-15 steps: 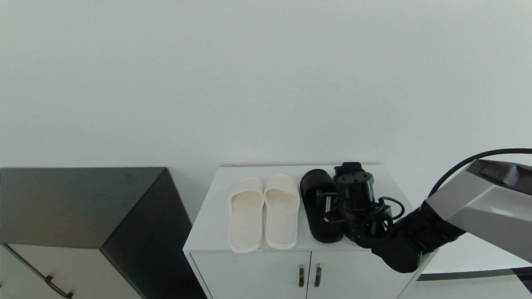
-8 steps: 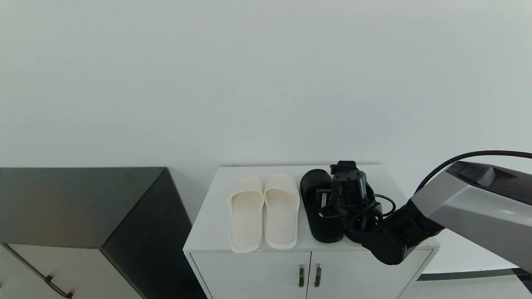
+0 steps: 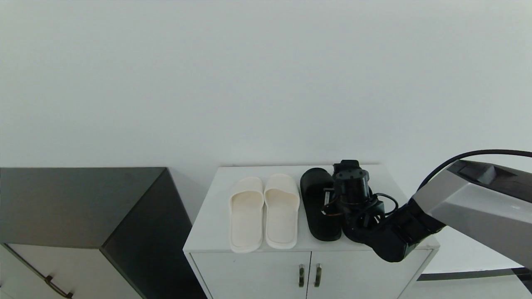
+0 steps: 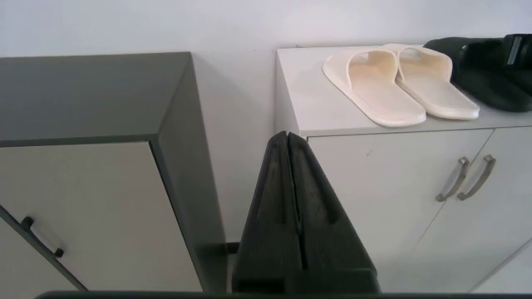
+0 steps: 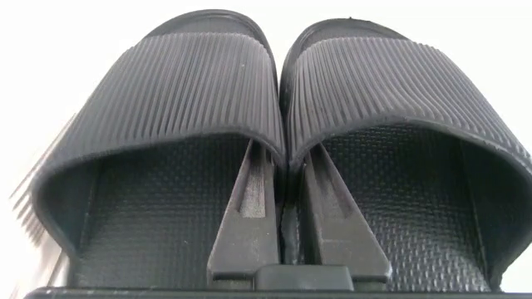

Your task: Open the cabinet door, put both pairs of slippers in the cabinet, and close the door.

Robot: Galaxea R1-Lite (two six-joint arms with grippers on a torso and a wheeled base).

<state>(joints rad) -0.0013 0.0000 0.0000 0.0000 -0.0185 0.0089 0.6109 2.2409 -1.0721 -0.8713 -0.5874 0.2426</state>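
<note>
2 black slippers [image 3: 318, 207] are noted on top of the cabinet [image 3: 249, 274], at its right end. 2 white slippers [image 3: 282, 211] are laid just beside them, toward the cabinet's middle. Both cabinet doors [image 3: 353, 276] are seen shut. The right pincer [image 5: 284, 166] is clamped on the black slippers' touching inner walls, with 1 finger inside each. The left pincer [image 4: 288, 145] is pressed together, empty, off the cabinet's left front corner.

Dark cabinet [image 3: 79, 203], left of scene: charcoal top and right side panel, pale front.
Handle [image 3: 56, 287]: dark bar on the pale front, near left corner.
Wall [image 3: 266, 83]: plain white, far side.
Dark strip [image 3: 469, 275]: floor level, right.
</note>
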